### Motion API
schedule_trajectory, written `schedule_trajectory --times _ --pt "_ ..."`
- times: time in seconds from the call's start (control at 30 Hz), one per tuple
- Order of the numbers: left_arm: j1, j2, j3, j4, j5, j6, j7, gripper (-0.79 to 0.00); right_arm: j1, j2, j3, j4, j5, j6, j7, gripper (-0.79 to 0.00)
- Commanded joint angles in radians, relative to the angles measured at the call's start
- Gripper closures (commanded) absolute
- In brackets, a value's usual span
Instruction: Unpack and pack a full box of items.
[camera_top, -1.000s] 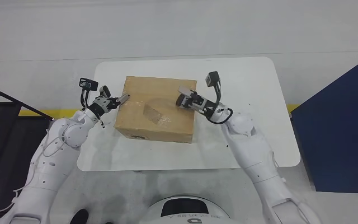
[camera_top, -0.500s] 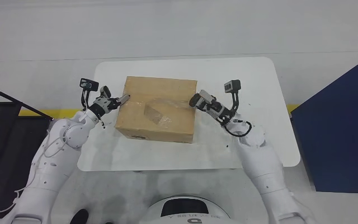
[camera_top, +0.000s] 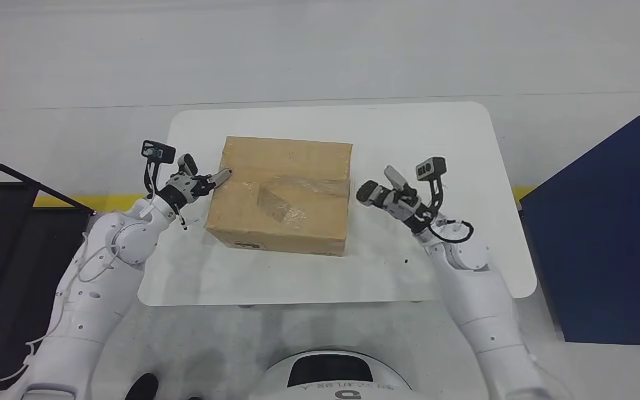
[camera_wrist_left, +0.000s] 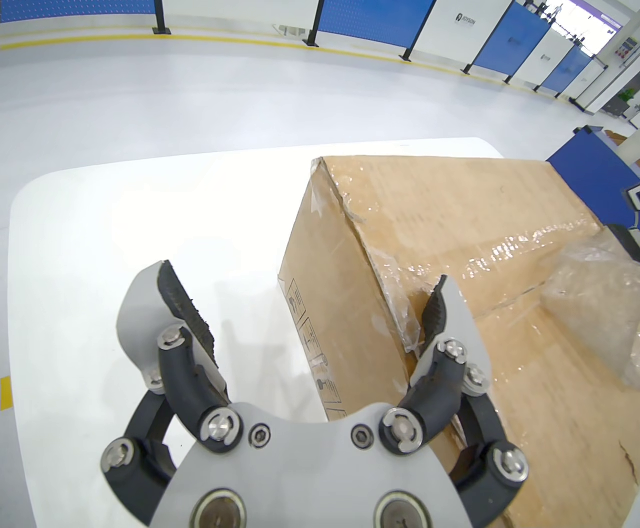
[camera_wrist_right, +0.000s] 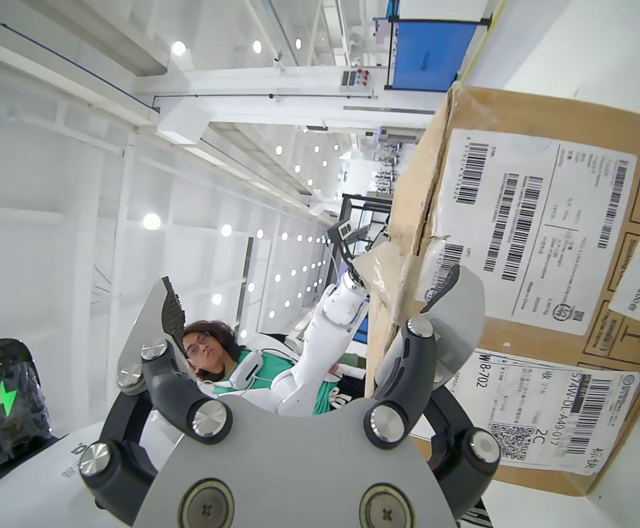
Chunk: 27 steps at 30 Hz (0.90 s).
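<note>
Top view: box (camera_top: 282, 195) lengthwise L-R — left end effector (camera_top: 219, 178), right end effector (camera_top: 372, 188) open, empty.

Qty 1 box (camera_top: 300, 165) on 1 counter (camera_top: 440, 150). 1 tape wad (camera_top: 277, 202) atop. 2 big labels (camera_wrist_right: 545, 225) on box end, plus smaller ones cut off at edge, no. unclear. 2 arms: left gripper (camera_top: 222, 177), right gripper (camera_top: 368, 190), 2 jaws ea.

White arms (camera_top: 100, 270), perhaps rubber-padded gripper (camera_wrist_left: 303, 272)

Matt cardboard box (camera_top: 281, 194) sealed with glossy, wrinkled plastic tape (camera_wrist_left: 400, 280).
</note>
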Motion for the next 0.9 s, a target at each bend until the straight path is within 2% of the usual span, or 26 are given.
schedule_trajectory --times 0.0,0.43,0.87 --pt "0.0 -0.001 -0.001 0.0 0.003 -0.002 -0.001 -0.785 0.02 -0.002 -0.015 0.018 0.012 -0.006 0.007 -0.785" --pt "0.0 -0.003 -0.01 0.001 0.001 -0.005 -0.009 -0.785 0.079 -0.004 -0.062 0.064 0.051 -0.021 0.046 -0.785" --pt "0.0 -0.003 -0.01 0.001 0.001 -0.005 -0.009 -0.785 0.052 0.004 -0.051 0.035 0.067 -0.058 0.018 -0.785"
